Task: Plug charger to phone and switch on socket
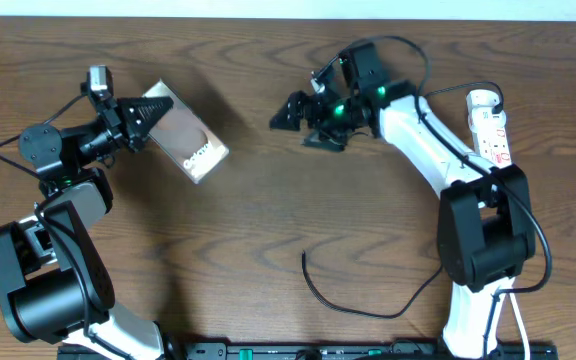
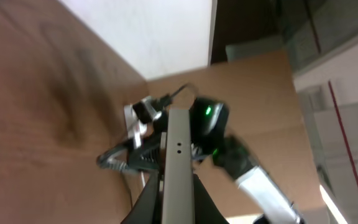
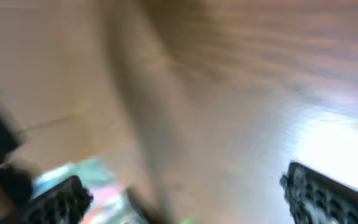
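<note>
My left gripper [image 1: 146, 121] is shut on one end of the phone [image 1: 184, 136], a shiny, pale slab with white lettering that sticks out to the right at the table's left. The left wrist view shows the phone [image 2: 178, 149] edge-on as a grey bar between the black fingers [image 2: 148, 202]. At the upper middle of the table my right gripper [image 1: 303, 124] stands wide open and holds nothing; its wrist view is blurred, with only wood between the fingers [image 3: 64, 199]. The charger's thin black cable [image 1: 353, 308] lies curled at the front, its tip [image 1: 304, 257] free. The white socket [image 1: 491, 123] lies far right.
The right arm [image 1: 423, 140] stretches from the front right across to the upper middle, passing beside the socket. A white cord [image 1: 516, 318] runs down by the right arm's base. Bare wood lies between the phone and the cable.
</note>
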Robot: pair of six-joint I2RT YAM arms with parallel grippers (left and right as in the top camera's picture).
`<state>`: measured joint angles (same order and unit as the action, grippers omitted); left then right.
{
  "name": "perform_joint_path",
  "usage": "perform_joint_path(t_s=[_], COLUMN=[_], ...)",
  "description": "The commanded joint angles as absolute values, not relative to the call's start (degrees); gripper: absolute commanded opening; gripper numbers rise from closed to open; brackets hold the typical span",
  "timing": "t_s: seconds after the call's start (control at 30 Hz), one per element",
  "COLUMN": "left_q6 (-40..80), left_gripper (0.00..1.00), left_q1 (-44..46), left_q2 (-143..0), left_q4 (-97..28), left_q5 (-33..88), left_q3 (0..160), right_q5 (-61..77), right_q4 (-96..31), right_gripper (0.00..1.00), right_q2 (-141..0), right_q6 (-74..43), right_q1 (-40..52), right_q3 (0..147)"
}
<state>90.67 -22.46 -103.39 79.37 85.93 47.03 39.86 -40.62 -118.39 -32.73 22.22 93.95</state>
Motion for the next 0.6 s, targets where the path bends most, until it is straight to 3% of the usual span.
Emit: perform_joint_path(t_s=[0.0,0.2,0.57], left_q6=[91.8,91.8,93.8], left_gripper=[0.07,0.07,0.07], left_q1=[-23.2,-28.5,-39.8], left_q2=[-102.5,-102.5,-102.5], left_q4=[79.8,79.8,79.8], left_q5=[90.0,90.0,90.0], left_q3=[48.8,48.8,48.7], right_q5=[19.4,10.7,2.7], right_q4=[-49.3,-58.6,-57.8], right_gripper=[0.99,0.99,0.98], right_q2=[-118.2,-118.3,-118.3], right_q6=[-21.9,-22.7,-39.5], right_q1=[25.3,32.3,44.4], right_q3=[98.6,96.1,86.8])
